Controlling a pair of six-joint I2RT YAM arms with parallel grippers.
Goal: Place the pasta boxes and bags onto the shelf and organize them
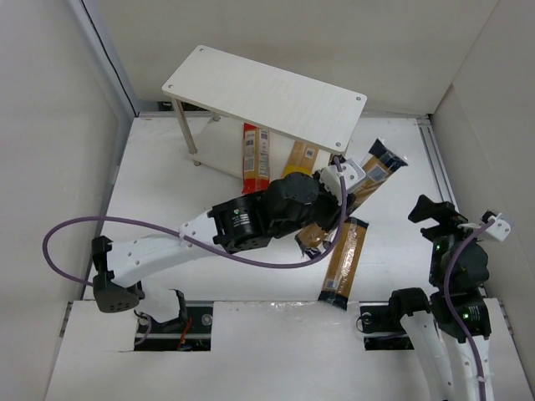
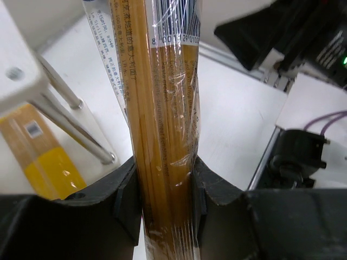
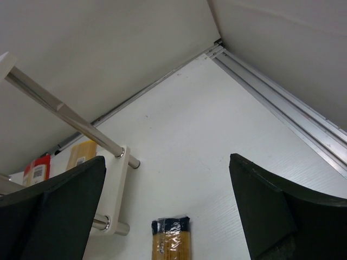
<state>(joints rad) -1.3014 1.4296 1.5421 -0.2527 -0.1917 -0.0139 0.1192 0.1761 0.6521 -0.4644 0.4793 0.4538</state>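
My left gripper (image 1: 333, 205) is shut on a clear bag of golden-brown spaghetti (image 1: 368, 177), which runs from the gripper toward the back right, beside the shelf's right legs. In the left wrist view the bag (image 2: 165, 108) stands between the shut left gripper (image 2: 165, 179). A second spaghetti bag (image 1: 344, 263) lies on the table. The red-and-orange box (image 1: 255, 159) and yellow bag (image 1: 299, 159) lie on the lower board of the shelf (image 1: 267, 96). My right gripper (image 1: 433, 213) is open and empty. In its view the gripper (image 3: 167, 160) shows one spaghetti bag's dark end (image 3: 171, 238); which bag, I cannot tell.
White walls enclose the table on the left, back and right, with a metal rail (image 1: 436, 167) along the right side. A shelf leg (image 2: 76, 127) stands close left of the held bag. The purple cable (image 1: 75, 230) loops left of the left arm.
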